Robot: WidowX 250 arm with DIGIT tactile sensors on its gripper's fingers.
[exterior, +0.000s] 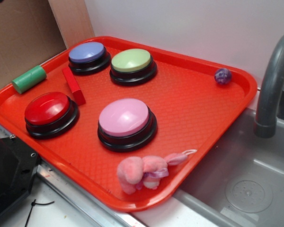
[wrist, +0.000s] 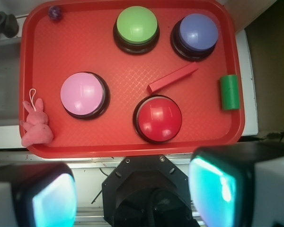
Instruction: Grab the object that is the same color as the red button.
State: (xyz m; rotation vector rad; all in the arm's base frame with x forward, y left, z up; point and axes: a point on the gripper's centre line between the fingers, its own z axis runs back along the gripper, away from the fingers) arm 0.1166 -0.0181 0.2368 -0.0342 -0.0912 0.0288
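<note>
Red rectangular block (wrist: 173,78) lies flat on the red plastic tray (wrist: 123,52), centre-right of the wrist frame, just above the glossy red domed button (wrist: 158,118). Tool (wrist: 132,194) hangs spread and empty at bottom — a descent too low in frame would likely clip that button.

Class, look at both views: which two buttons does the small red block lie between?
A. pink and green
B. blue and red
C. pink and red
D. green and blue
B: the red block lies as a slanted bar between the blue button and the red button.
</note>
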